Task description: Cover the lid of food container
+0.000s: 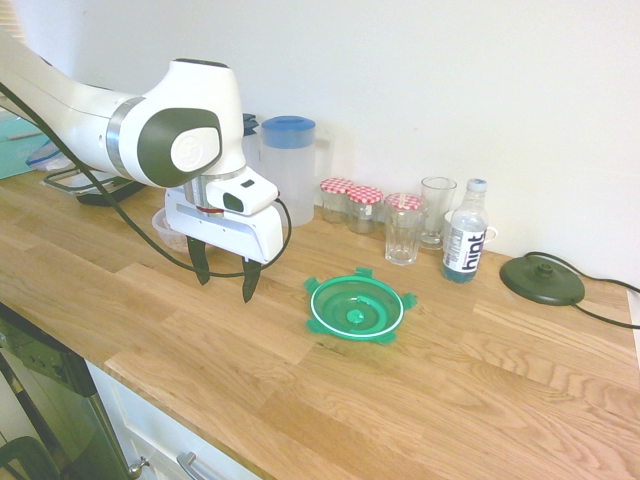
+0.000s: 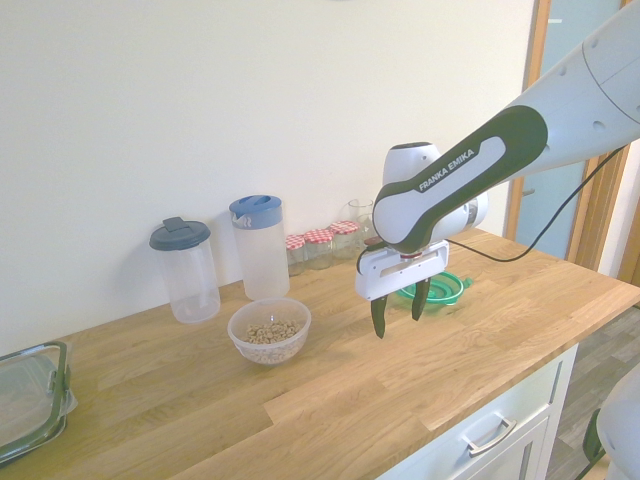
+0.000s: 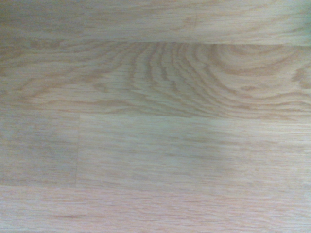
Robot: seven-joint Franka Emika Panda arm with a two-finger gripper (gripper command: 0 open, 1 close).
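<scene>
Sitting at about nine o'clock in the second exterior view, the small round clear plastic food container (image 2: 269, 331) is holding pale, bean-like pieces on the wooden countertop (image 2: 330, 400), with a dark-lidded clear jug (image 2: 186, 269) and a blue-lidded clear jug (image 2: 259, 246) standing behind it toward eleven o'clock. Hanging over bare wood at the centre, the white arm's two-finger gripper (image 2: 397, 309) is pointing down, its dark fingers (image 2: 378, 317) spread wide and gripping nothing. Lying flat just past it toward three o'clock, partly hidden by it, is the round green translucent lid (image 2: 449, 289), well apart from the container.
</scene>
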